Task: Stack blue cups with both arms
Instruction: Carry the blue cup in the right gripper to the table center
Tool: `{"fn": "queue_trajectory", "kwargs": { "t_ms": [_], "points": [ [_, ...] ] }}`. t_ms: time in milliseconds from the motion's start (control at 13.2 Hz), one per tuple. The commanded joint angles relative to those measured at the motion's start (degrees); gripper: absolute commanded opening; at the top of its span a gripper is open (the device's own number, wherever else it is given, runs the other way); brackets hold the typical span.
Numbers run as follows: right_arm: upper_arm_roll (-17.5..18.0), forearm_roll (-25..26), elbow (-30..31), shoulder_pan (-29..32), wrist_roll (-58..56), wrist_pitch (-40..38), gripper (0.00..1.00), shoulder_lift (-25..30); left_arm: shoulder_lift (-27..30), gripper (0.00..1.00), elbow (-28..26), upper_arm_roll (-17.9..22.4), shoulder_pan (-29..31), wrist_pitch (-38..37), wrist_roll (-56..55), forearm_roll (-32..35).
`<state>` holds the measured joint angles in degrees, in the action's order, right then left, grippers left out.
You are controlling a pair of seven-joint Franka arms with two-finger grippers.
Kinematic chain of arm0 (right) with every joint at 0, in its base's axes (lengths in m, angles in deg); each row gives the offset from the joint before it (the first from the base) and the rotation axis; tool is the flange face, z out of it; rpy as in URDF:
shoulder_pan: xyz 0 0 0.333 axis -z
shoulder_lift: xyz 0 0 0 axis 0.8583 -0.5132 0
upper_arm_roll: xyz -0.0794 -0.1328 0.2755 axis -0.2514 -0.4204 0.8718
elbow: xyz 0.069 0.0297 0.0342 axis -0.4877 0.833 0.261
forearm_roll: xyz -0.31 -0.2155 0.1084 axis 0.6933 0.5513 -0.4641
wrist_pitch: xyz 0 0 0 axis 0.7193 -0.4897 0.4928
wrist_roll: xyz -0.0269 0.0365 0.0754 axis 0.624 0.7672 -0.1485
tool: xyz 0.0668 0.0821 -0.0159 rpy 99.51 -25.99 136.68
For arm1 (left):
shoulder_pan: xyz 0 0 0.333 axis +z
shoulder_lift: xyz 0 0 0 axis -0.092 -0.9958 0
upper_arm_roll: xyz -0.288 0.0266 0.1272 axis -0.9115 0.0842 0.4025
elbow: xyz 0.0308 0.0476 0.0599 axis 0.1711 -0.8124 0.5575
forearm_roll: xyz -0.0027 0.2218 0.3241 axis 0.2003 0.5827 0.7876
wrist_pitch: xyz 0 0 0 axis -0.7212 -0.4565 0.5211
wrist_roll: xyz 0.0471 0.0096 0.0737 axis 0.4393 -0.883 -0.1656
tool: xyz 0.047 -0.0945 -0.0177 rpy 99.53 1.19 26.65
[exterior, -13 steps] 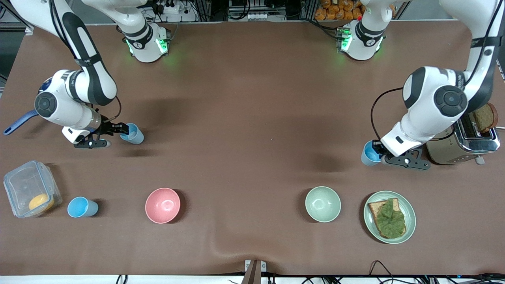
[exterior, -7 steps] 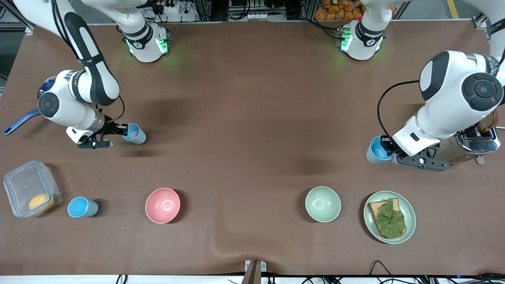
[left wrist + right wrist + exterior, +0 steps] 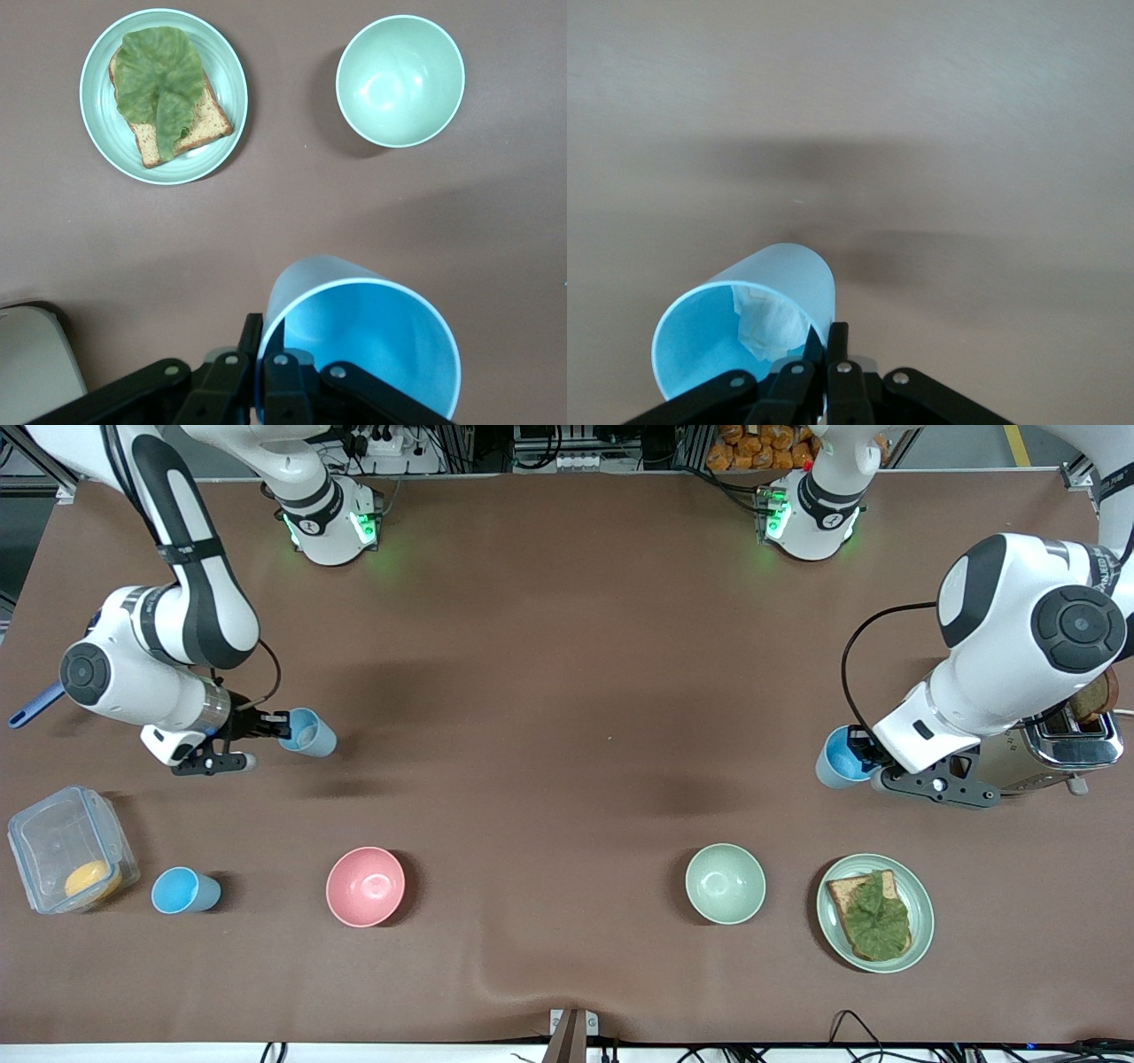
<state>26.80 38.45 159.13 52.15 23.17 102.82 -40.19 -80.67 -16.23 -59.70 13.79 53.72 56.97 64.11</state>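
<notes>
My right gripper is shut on the rim of a light-blue cup and holds it tilted a little above the table at the right arm's end. In the right wrist view this cup has a white crumpled scrap inside, with one finger in and one out of the rim at the gripper. My left gripper is shut on the rim of a second blue cup, held beside the toaster. It also shows in the left wrist view. A third blue cup stands upright beside the clear container.
A pink bowl, a pale green bowl and a green plate with toast and lettuce stand along the side near the front camera. A toaster is under the left arm. A clear container holds something orange.
The right gripper has carried its cup slightly toward the front camera and tilted it more. The left gripper has raised its cup off the table and shifted it a little.
</notes>
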Motion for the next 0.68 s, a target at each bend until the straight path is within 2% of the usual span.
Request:
{"fn": "queue_trajectory", "kwargs": {
  "t_ms": [0, 453, 604],
  "points": [
    [-0.22, -3.67, -0.94, -4.61, 2.36, -0.68, 0.0, 0.41, 0.16, 0.0, 1.52, -0.67, 0.46, -2.38, 0.06, -0.94],
    [-0.22, -4.12, -5.68, -20.68, 27.11, -0.07, 0.0, -0.12, 2.09, 0.0, 1.43, -0.58, 0.89, -4.85, 0.76, -1.03],
    [-0.22, -4.03, -9.36, -27.01, 37.74, 0.63, 0.0, -2.74, 3.41, 0.0, 1.43, -0.05, 1.24, -6.77, 1.28, -1.03]
  ]
}}
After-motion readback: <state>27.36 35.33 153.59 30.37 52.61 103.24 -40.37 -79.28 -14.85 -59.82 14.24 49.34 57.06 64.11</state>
